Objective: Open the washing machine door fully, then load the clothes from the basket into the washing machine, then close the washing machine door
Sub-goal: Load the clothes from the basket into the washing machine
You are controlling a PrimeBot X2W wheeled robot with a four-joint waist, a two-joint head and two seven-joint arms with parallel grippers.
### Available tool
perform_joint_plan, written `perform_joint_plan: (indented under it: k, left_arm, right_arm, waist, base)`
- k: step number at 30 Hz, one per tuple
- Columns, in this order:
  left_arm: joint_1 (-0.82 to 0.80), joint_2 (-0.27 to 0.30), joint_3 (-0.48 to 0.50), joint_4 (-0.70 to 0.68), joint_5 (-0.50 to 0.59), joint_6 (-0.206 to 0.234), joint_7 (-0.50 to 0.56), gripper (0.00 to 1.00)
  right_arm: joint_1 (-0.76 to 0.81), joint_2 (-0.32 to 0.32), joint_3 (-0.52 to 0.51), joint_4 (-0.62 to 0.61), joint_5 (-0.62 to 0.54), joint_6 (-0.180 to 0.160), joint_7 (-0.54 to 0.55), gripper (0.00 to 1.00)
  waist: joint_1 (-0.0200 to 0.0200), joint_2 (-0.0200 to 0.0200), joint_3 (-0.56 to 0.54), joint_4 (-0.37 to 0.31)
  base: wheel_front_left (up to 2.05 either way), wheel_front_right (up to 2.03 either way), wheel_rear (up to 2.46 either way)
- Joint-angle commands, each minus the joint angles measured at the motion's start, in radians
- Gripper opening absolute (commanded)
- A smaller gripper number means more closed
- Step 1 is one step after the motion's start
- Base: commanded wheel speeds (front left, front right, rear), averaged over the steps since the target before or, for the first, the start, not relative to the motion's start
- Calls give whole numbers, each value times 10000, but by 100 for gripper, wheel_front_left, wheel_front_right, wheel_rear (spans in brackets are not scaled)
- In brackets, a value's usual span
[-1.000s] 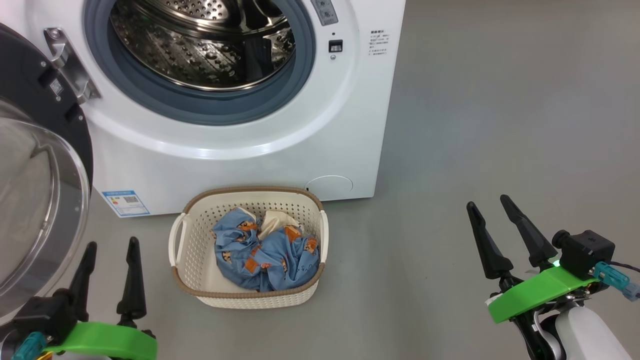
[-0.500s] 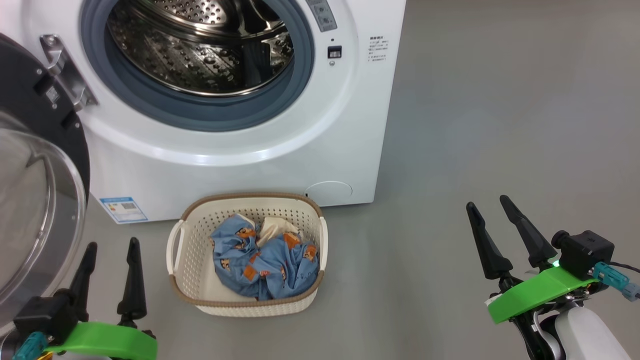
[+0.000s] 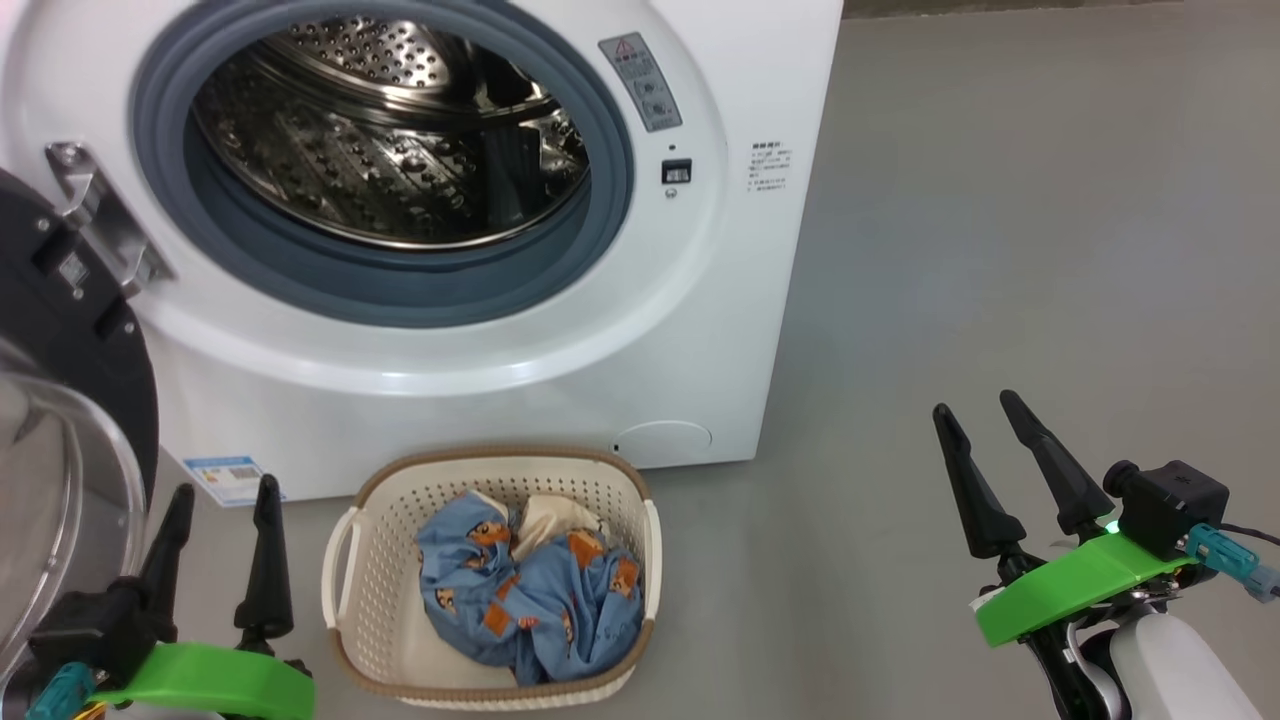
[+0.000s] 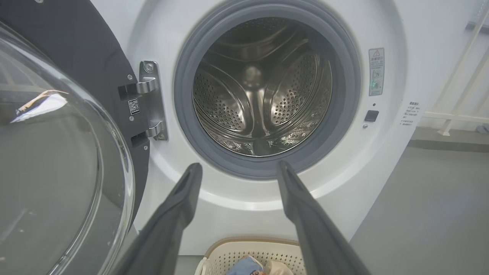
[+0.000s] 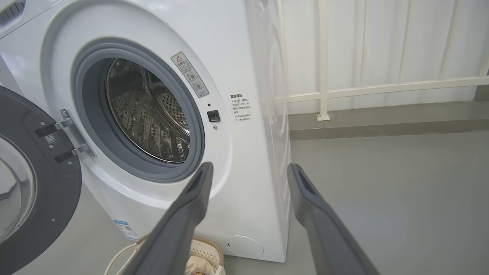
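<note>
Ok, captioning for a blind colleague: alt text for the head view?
A white washing machine stands with its round door swung open at left, drum bare. Before it sits a cream basket of blue and beige clothes, flanked by the open left gripper and open right gripper.

On left gripper and right gripper: long tapered black fingers, bright green bracket. Black camera block, teal connector, white forearm beside right bracket.

Head view looks steeply down; both wrist views closely face the shared washing machine.
</note>
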Motion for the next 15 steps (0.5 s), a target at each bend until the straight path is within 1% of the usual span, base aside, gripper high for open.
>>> perform_joint_plan:
  k: [1, 8, 11, 15]
  left_arm:
    - [-423, 254, 373, -182, 33, 31, -65, 100]
    - [-399, 255, 370, -202, -55, 19, -65, 100]
    - [-395, 266, 359, -224, -63, 21, -65, 100]
    - [-378, 272, 346, -234, -64, 40, -65, 100]
  right_arm:
    - [-105, -32, 184, -212, -33, 16, -120, 100]
    - [-105, -23, 181, -193, -28, 16, -120, 100]
    - [-114, -23, 185, -191, -25, 16, -120, 100]
    - [-112, -25, 170, -193, -32, 16, -120, 100]
  waist:
    - [0, 0, 3, 5]
    - [0, 0, -15, 15]
    - [0, 0, -13, 20]
    - [0, 0, -31, 20]
  base:
    - [140, -140, 0]
    - [120, -120, 0]
    - [60, -60, 0]
    - [14, -14, 0]
